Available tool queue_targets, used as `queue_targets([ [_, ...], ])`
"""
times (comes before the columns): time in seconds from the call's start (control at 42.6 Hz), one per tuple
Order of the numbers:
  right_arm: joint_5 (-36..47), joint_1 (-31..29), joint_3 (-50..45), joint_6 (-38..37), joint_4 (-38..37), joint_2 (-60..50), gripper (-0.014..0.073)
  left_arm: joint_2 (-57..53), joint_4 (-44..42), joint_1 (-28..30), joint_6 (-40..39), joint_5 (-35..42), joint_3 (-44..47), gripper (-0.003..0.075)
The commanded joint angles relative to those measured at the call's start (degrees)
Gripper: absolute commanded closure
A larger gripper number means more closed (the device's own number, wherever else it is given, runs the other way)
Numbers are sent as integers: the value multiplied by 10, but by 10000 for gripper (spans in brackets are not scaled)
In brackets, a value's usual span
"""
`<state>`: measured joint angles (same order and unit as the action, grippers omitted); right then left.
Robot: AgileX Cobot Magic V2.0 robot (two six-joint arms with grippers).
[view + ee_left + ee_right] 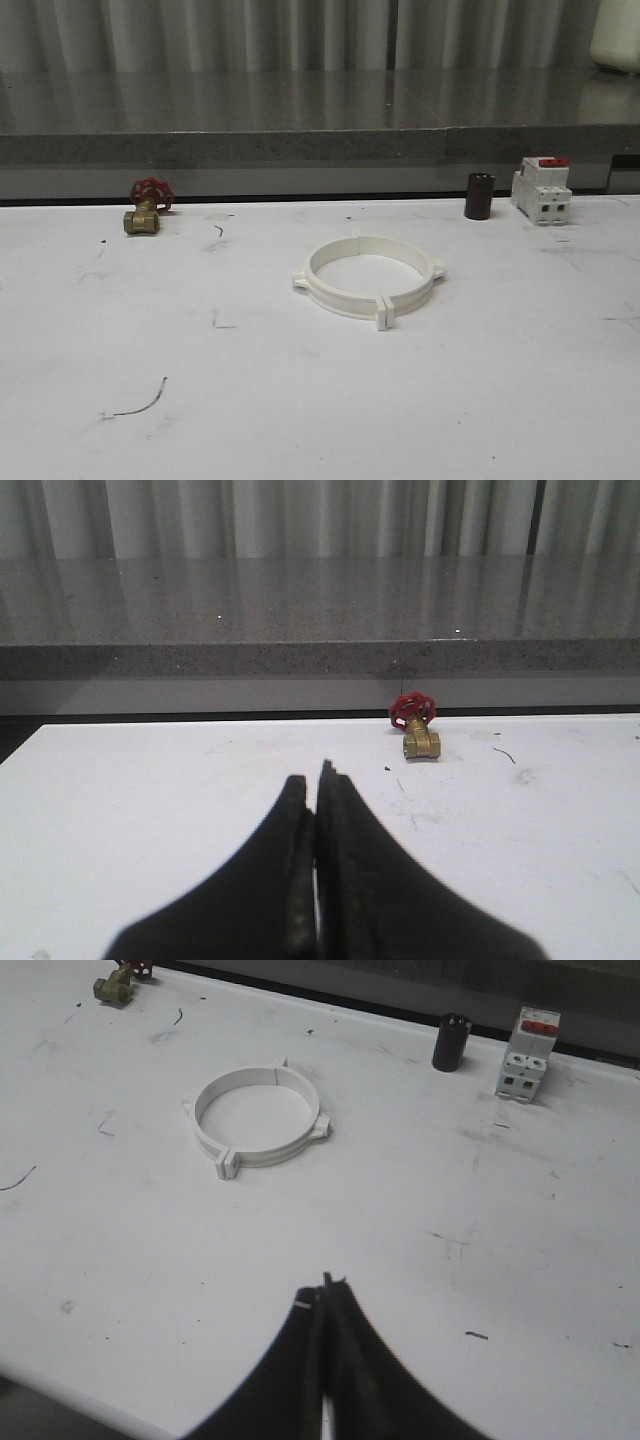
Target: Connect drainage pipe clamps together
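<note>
the drainage pipe clamps (pixel 367 277) lie near the middle of the white table (pixel 300 400), the two white half bands placed end to end so that they make a ring, with the small tabs meeting at the near side and at the far side. from how they lie, i judge that the joining is finished or almost finished, though i cannot tell from these pictures if the tabs are really locked or only touching. both arms are away from the ring: the left gripper (pixel 318 810) has its fingers pressed together with nothing between them, pointing over bare table toward the brass valve with a red handwheel (pixel 416 725); the right gripper (pixel 325 1300) is also closed tight and empty, with the ring well in front of it. if any move is needed, it would be to check or press the tab pairs, which asks for a careful approach from above so the light ring does not slide. other things stand at the far edge of the table: the valve at the left, and at the right a dark small cylinder (pixel 479 196) just beside a white switch with red top (pixel 541 188). all are well apart from the ring, so nothing blocks the way.
</note>
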<state>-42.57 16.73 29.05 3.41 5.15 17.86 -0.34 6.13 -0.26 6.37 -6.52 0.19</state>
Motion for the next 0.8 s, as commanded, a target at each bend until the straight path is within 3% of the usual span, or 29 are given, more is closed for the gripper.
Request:
queue_targets([
  [0.0, 41, -3, 13, 3, 4, 4, 663, -6, -5, 0, -27, 54, 13, 741],
  [0.141, 41, -3, 13, 3, 4, 4, 663, -6, -56, -9, -70, 58, 13, 741],
  [0.775, 41, -3, 13, 3, 4, 4, 663, -6, -56, -24, -70, 83, 13, 741],
])
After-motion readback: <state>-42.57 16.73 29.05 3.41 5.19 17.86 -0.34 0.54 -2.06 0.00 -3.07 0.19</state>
